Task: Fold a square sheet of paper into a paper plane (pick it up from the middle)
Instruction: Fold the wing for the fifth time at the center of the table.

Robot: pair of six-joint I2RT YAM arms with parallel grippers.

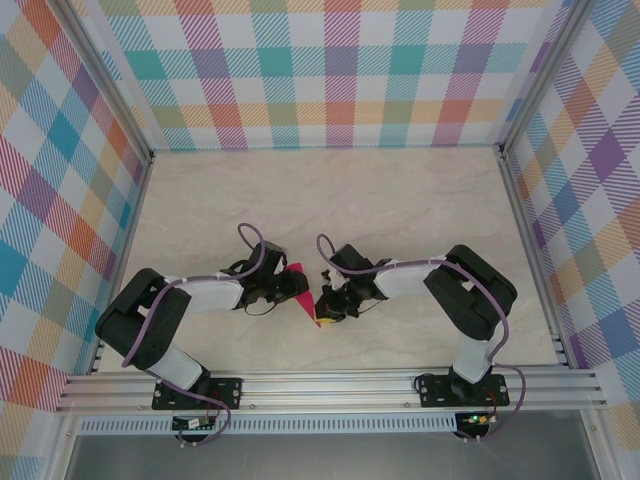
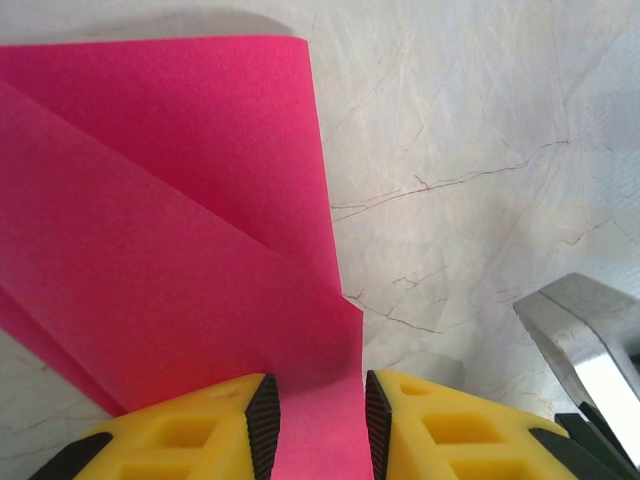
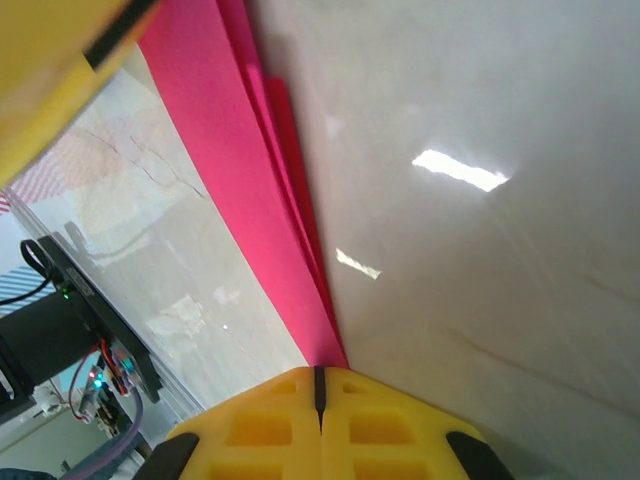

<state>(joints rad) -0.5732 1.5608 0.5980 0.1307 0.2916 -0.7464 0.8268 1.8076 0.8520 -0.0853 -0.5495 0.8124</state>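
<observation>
The square sheet of paper [image 1: 300, 288] is magenta-pink and folded into a narrow pointed shape with diagonal creases. It lies between my two arms near the table's front. In the left wrist view the sheet of paper [image 2: 180, 230] spreads out ahead. My left gripper [image 2: 316, 420] stands open part way, its black pads on either side of a strip of the paper. In the right wrist view the sheet of paper [image 3: 250, 180] shows edge-on in layers. Its pointed end runs into my right gripper [image 3: 320, 375], which is shut on it. From above, my left gripper [image 1: 285, 290] and right gripper [image 1: 325, 305] almost meet.
The marble-look table [image 1: 400, 210] stretches away behind the arms. Checked walls [image 1: 340, 70] close it in on three sides. An aluminium rail [image 1: 330, 385] runs along the near edge. A grey metal part [image 2: 590, 340] lies close on the right of the left gripper.
</observation>
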